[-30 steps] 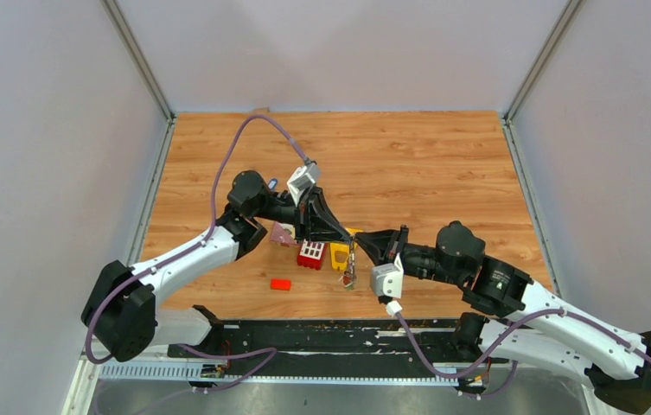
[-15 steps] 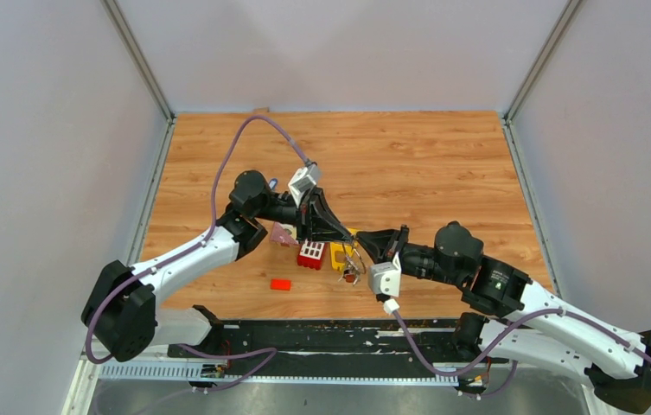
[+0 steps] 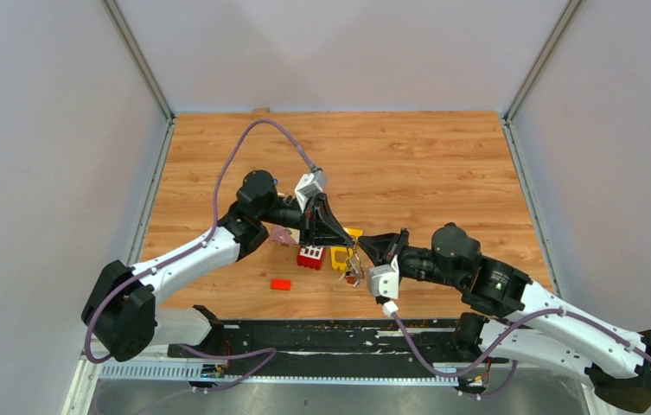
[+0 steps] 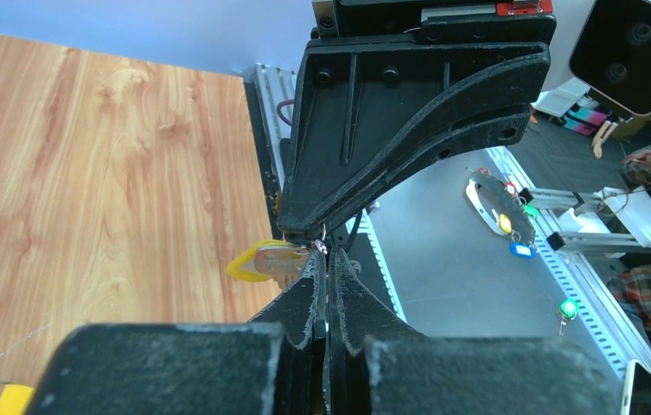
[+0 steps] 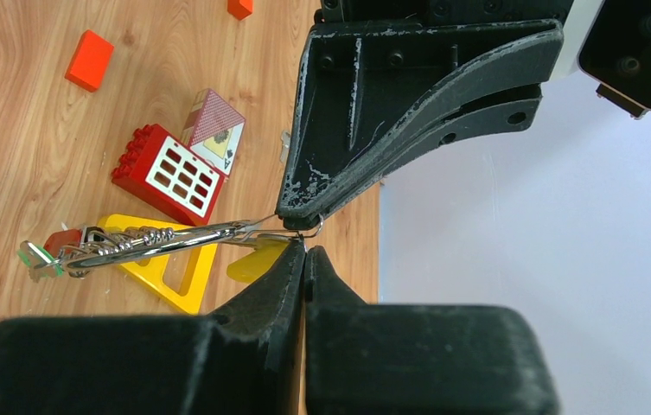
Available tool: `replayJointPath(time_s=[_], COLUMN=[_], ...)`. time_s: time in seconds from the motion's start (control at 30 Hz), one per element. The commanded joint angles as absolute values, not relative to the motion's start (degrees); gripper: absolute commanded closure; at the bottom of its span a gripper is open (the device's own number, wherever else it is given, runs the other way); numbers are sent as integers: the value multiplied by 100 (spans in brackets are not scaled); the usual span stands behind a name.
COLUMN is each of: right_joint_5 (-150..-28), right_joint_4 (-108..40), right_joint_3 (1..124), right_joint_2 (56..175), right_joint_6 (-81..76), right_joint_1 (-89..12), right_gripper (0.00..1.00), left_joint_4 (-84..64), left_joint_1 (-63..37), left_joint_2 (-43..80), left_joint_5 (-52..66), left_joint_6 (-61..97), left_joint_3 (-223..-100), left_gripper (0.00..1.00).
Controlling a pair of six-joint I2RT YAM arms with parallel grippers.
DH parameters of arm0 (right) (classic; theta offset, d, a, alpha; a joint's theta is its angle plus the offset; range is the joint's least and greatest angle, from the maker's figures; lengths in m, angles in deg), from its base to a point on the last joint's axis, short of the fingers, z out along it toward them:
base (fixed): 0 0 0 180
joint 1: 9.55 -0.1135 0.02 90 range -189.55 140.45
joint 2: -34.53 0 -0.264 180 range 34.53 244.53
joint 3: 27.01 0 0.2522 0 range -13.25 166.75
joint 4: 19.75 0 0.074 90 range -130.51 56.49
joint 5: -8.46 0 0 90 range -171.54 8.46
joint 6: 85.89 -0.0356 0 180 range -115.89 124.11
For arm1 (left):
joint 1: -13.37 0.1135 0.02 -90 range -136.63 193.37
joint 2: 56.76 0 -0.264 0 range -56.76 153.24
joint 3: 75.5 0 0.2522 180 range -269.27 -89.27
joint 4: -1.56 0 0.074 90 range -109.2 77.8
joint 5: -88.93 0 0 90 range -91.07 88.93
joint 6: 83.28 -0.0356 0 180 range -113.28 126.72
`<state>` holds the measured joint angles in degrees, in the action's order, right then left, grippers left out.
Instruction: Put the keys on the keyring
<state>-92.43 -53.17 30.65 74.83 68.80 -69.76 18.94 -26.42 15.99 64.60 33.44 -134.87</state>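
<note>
My two grippers meet tip to tip above the table, both shut. The left gripper (image 3: 349, 244) (image 4: 327, 259) pinches one end of the keyring (image 5: 166, 239). The ring shows edge-on in the right wrist view as a thin silver loop. At its far end hang keys with red and green heads (image 5: 49, 251) (image 3: 352, 275). The right gripper (image 3: 362, 242) (image 5: 304, 252) appears shut on a yellow-headed key (image 5: 252, 261) (image 4: 265, 262), whose metal end touches the ring right at the tips.
Under the grippers lie a yellow triangular frame (image 3: 339, 258), a red windowed block (image 3: 309, 256) and a pink card (image 3: 283, 233). A small red block (image 3: 281, 284) sits nearer the front edge. The black base rail (image 3: 330, 333) runs along the near side.
Both arms have shifted slightly, with both grippers a little lower. The hanging keys have swung a little. Both grippers have stayed shut.
</note>
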Motion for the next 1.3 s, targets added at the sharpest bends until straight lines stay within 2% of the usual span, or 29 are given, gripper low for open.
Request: replayJointPath(time_s=[0.0, 0.93, 1.27], right_joint_5=[-9066, -8814, -8662], right_joint_4=[-4705, -4590, -4751], right_joint_3=[3407, 3307, 3341], right_joint_2=[7303, 7180, 7299], right_joint_6=[7026, 7276, 7415], right_joint_1=[-6993, -6994, -6980], right_gripper=[100, 100, 100], left_joint_4=[1511, 1368, 768], left_joint_1=[-2741, -2741, -2741], left_joint_2=[1567, 1696, 1475], left_joint_5=[6576, 6612, 6608], left_joint_6=[3072, 3026, 2512], left_joint_3=[-13715, -13804, -13897], left_gripper=[100, 100, 100])
